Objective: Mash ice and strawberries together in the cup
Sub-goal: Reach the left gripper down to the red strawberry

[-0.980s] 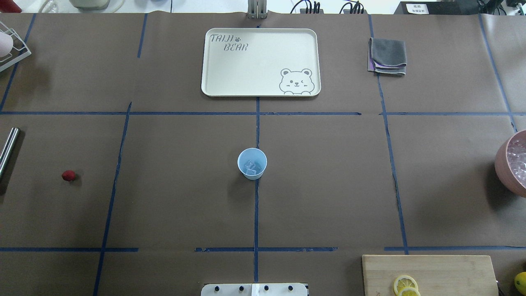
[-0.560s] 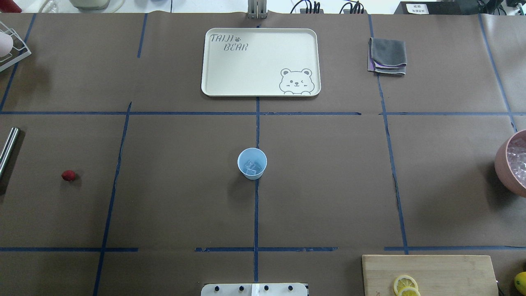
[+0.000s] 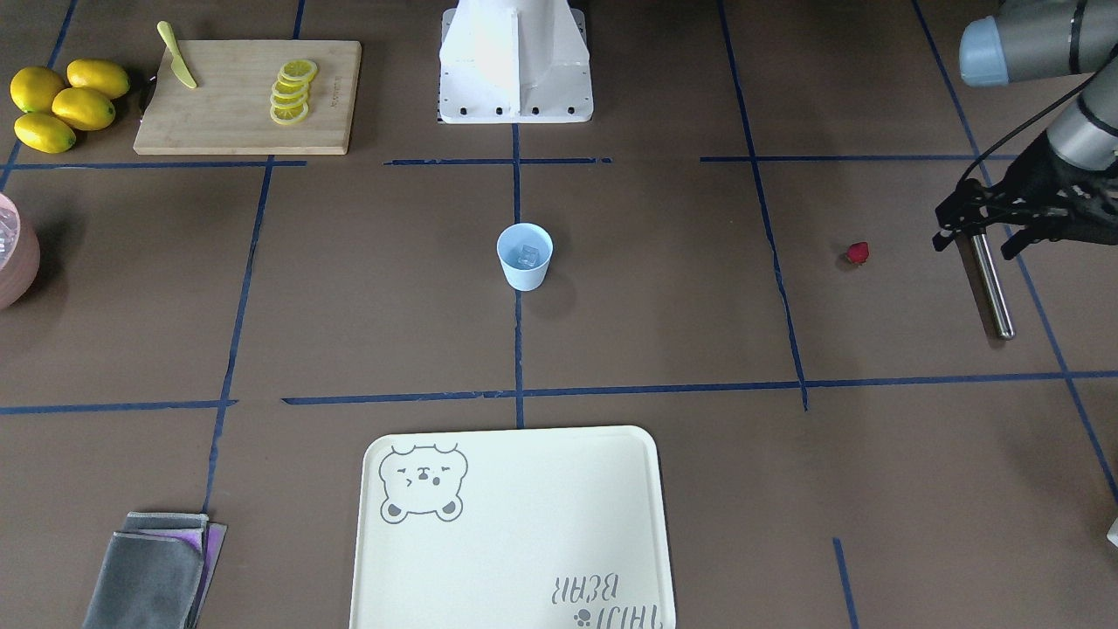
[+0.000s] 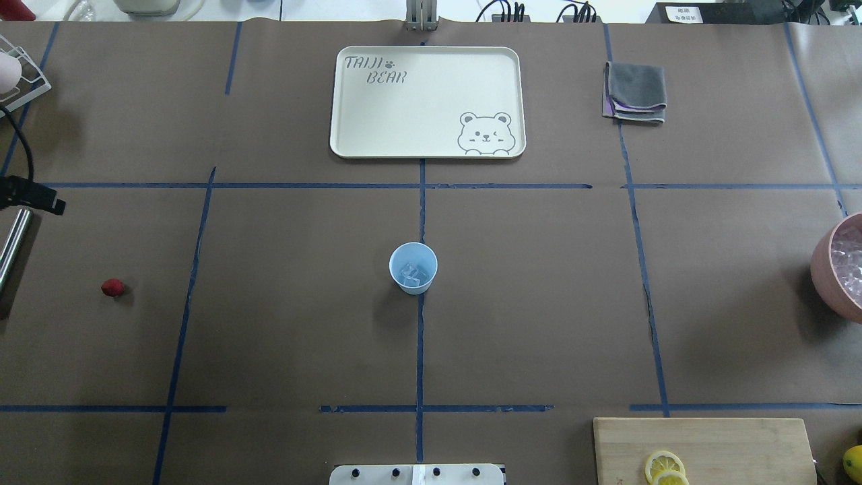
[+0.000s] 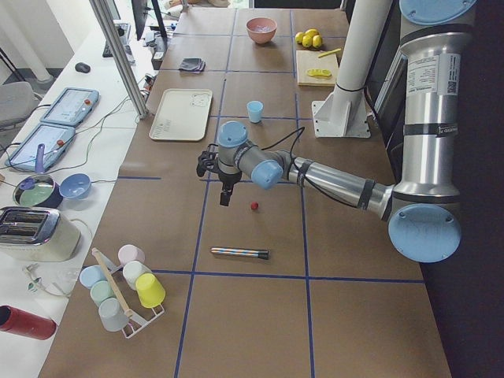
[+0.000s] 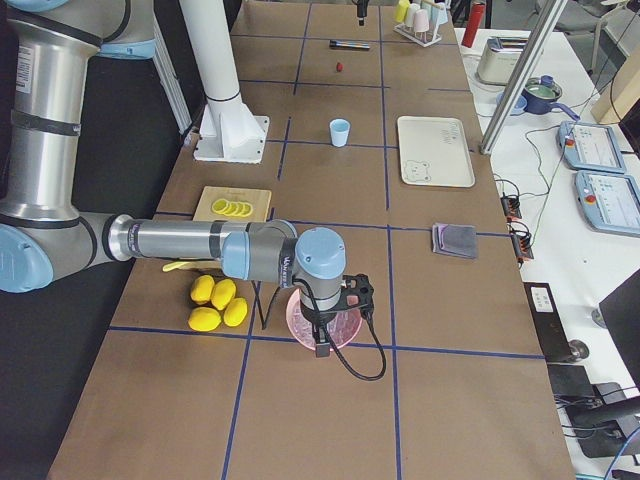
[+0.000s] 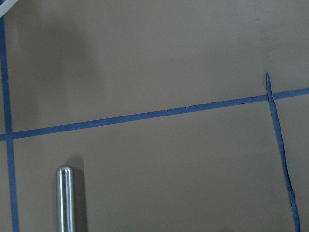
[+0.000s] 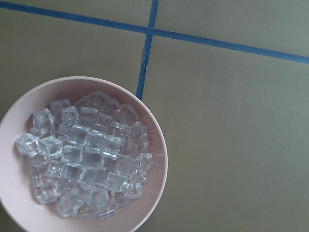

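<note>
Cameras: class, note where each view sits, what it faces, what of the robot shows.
Front: across table, faces base; left arm and claw.
Overhead: behind robot, down on cup; claw edge.
Left side: table end; left arm near.
Right side: other end; right arm near.
Left wrist: down on rod; no body.
Right wrist: down on bowl of ice; no body.
Front and overhead share the tray.

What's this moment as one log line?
cup: ice inside | strawberry: outside cup | left gripper: open over metal rod | right gripper: above pink bowl
</note>
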Motion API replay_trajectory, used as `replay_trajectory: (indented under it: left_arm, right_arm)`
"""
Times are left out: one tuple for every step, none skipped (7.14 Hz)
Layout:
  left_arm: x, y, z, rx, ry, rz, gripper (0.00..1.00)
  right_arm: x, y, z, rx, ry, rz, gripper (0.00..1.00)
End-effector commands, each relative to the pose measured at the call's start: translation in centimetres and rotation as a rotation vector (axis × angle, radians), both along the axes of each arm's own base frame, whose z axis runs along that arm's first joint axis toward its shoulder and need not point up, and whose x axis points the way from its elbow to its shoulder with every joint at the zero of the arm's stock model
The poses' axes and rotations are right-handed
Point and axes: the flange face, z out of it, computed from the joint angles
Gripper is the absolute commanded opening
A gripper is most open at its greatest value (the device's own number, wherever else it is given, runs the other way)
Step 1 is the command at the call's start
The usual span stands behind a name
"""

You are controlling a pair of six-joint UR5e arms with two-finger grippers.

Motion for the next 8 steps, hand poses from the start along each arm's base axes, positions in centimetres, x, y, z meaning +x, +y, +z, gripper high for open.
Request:
replay_trajectory:
  left_arm:
    - [5.8,2.4,1.8,-0.008,-0.015,-0.013,1.0]
    - [7.9,3.1,3.5,-0.007,0.002,-0.022,1.0]
    - [9.0,3.5,5.2,-0.004,0.016,-0.009,1.0]
    - [9.8,3.9,5.6,-0.008,0.013,0.007,1.0]
    - [10.6,4.4,5.6,-0.012,0.013,0.023,1.0]
    - [11.0,4.8,5.7,-0.017,0.009,0.033,1.0]
    - [10.8,5.4,6.5,-0.027,0.0,0.04,1.0]
    - [10.8,5.6,6.5,-0.027,0.0,0.043,1.0]
  right_arm:
    - [-0.1,0.0,0.0,0.001,0.0,-0.001,0.99]
    - [0.0,0.0,0.0,0.001,0.0,0.0,0.99]
    - [-0.1,0.0,0.0,0.001,0.0,-0.001,0.99]
    - [0.0,0.0,0.0,0.001,0.0,0.0,0.99]
    - [0.0,0.4,0.3,-0.005,0.0,-0.002,0.99]
    - [0.0,0.4,0.2,-0.004,0.0,-0.001,0.99]
    - [0.0,0.4,0.3,-0.005,0.0,-0.002,0.99]
    - [0.0,0.4,0.3,-0.005,0.001,-0.002,0.99]
